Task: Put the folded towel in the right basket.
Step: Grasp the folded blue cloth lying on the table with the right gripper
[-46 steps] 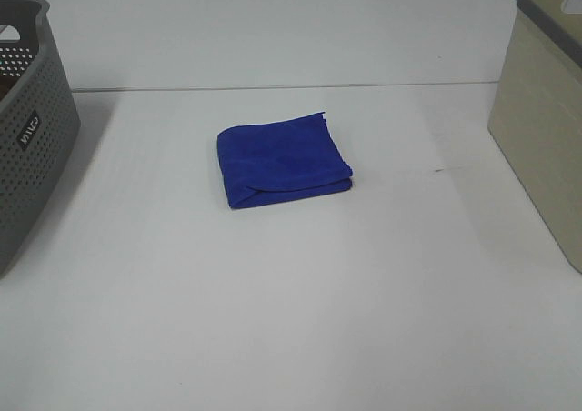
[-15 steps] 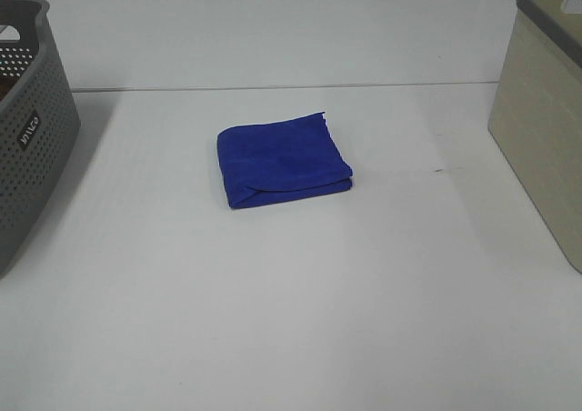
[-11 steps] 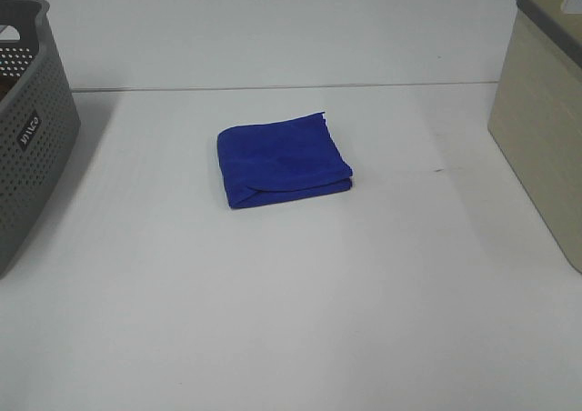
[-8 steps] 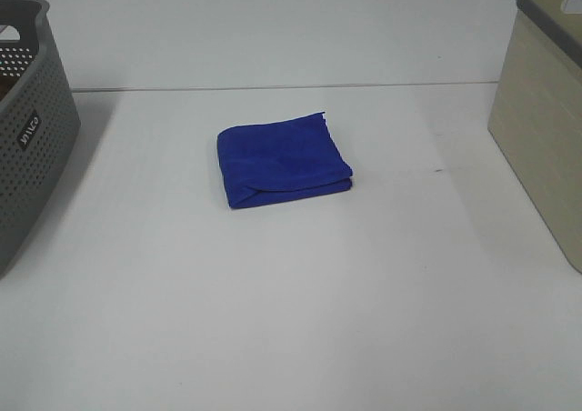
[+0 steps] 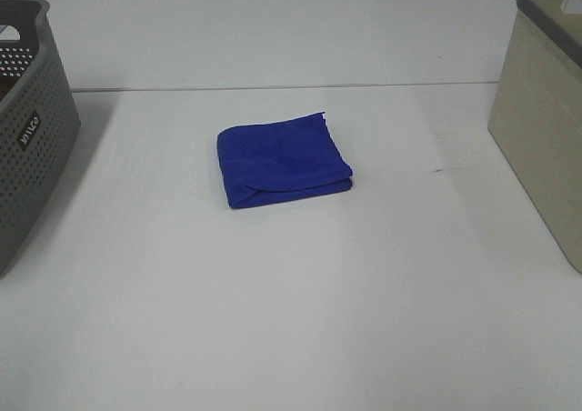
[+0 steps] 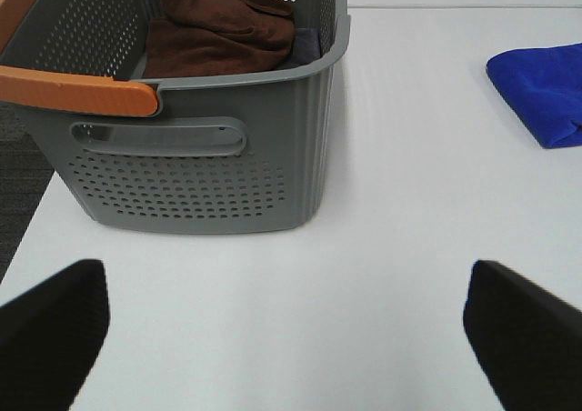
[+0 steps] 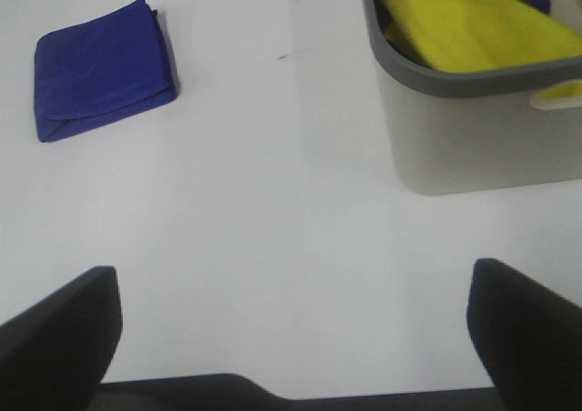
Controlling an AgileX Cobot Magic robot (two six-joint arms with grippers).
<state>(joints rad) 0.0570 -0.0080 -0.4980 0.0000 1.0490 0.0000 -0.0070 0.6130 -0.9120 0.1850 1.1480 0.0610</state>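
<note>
A folded blue towel point(image 5: 283, 160) lies flat on the white table, near the middle. It also shows in the left wrist view point(image 6: 544, 92) and in the right wrist view point(image 7: 102, 68). The right basket point(image 5: 542, 120) is beige with a grey rim, at the right edge; the right wrist view shows its wall point(image 7: 473, 134) and a yellow cloth point(image 7: 459, 22) inside. My left gripper point(image 6: 291, 334) is open and empty, far from the towel. My right gripper point(image 7: 291, 329) is open and empty, between towel and basket. Neither arm shows in the exterior view.
A grey perforated basket point(image 5: 27, 129) stands at the left edge; in the left wrist view its wall point(image 6: 195, 170) has an orange handle point(image 6: 73, 91) and a brown cloth point(image 6: 223, 29) lies inside. A table seam point(image 5: 273, 88) runs across the back.
</note>
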